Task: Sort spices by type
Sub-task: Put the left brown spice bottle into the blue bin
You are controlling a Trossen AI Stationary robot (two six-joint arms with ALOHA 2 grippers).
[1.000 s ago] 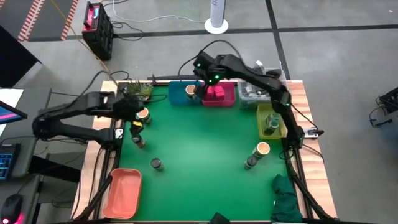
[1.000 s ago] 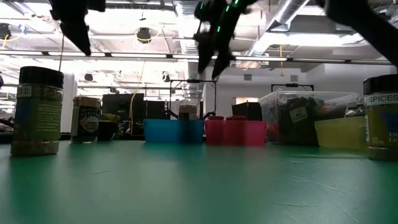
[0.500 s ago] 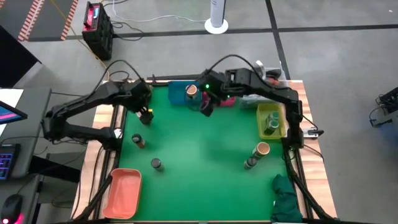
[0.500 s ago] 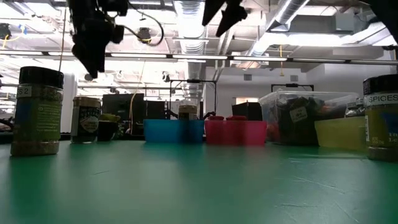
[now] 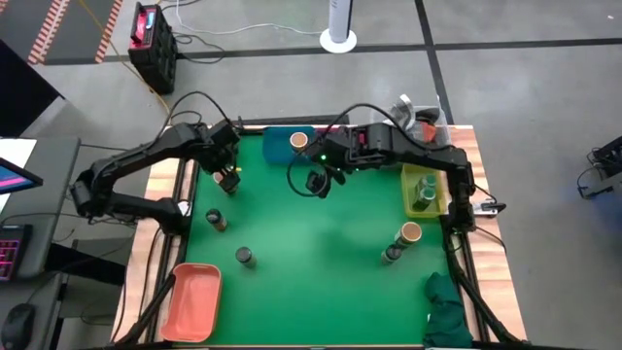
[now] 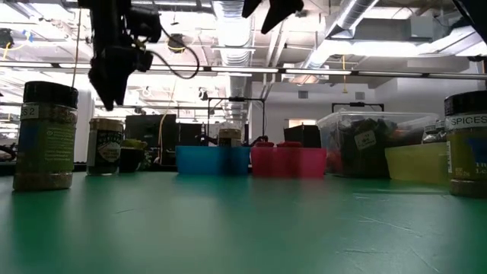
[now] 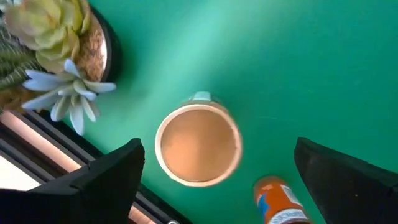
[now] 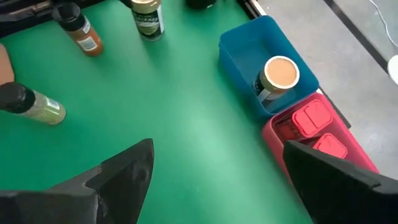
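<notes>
At the upper left of the high view, the left gripper [image 5: 229, 175] is hovering, fingers [image 7: 106, 180] spread and empty, over a tan-topped jar [image 7: 198, 145] standing on the worktop [image 5: 311, 233]. Likely light, rigid, smooth-sided; gripping across its body looks safest. The right gripper [image 5: 316, 181], also open, is hanging mid-frame.

The high view looks down at a slant on the whole green table [image 5: 321, 233] from far above. The low view sits at the table's surface, facing level toward its far edge and the room behind. Both show the blue bin [image 5: 282, 144] [image 6: 211, 160]. The wrist views look down from close, probably near that far edge.
</notes>
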